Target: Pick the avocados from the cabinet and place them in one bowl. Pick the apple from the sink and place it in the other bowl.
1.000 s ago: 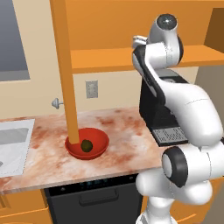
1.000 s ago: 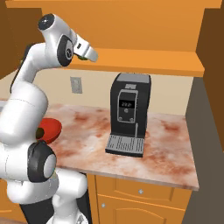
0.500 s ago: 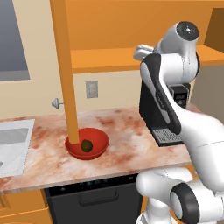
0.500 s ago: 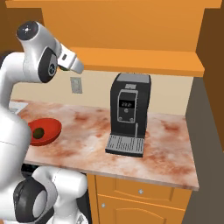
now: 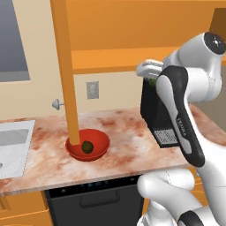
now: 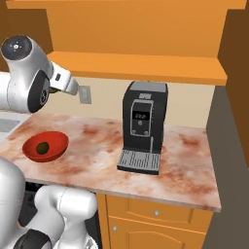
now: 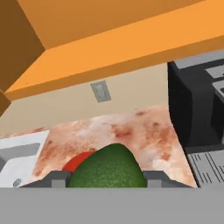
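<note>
My gripper is shut on a dark green avocado, which bulges between the two fingertips. In the left base view the gripper hangs below the cabinet shelf, in front of the coffee machine. The red bowl sits on the counter at the foot of the cabinet's tall door panel, down and left of the gripper. A second, olive-brown avocado lies in it. The sink is at the far left. The apple and the other bowl are out of view.
A black coffee machine stands on the marble counter, to the right of the red bowl. A wall outlet is on the backsplash and a small knob is on the cabinet's tall door panel. My own white arm crosses in front of the machine.
The hand has come down and away from the cabinet shelf with the green avocado still in its grip. The upper arm has drawn back from the coffee machine.
</note>
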{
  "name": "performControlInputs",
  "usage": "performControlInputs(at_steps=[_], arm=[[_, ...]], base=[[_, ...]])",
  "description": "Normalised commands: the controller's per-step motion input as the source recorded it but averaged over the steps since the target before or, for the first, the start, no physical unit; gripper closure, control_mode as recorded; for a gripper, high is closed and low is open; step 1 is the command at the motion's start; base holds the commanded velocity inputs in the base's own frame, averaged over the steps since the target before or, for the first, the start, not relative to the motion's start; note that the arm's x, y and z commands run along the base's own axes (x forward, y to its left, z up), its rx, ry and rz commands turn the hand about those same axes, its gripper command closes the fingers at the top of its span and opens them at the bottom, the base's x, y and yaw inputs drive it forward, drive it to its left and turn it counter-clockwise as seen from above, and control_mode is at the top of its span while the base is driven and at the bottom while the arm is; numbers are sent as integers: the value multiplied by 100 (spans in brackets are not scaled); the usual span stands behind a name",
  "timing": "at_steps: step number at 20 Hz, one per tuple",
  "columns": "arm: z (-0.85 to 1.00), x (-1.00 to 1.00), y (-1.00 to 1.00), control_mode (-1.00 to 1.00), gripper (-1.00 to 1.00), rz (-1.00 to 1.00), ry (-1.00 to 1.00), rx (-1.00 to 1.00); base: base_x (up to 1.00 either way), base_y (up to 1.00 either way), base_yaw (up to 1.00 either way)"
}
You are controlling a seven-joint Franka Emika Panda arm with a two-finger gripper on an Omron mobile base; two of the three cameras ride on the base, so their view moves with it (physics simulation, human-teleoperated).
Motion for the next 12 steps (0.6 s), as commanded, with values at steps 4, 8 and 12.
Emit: performControlInputs(at_steps=[4, 8, 12], arm=[[-8, -21, 39, -100, 100, 23, 9, -1], [-16, -6, 39, -100, 100, 16, 4, -5], [-35, -15, 41, -100, 100, 16, 5, -11]], base=[[0, 0, 0], [0, 0, 0], [0, 0, 0]])
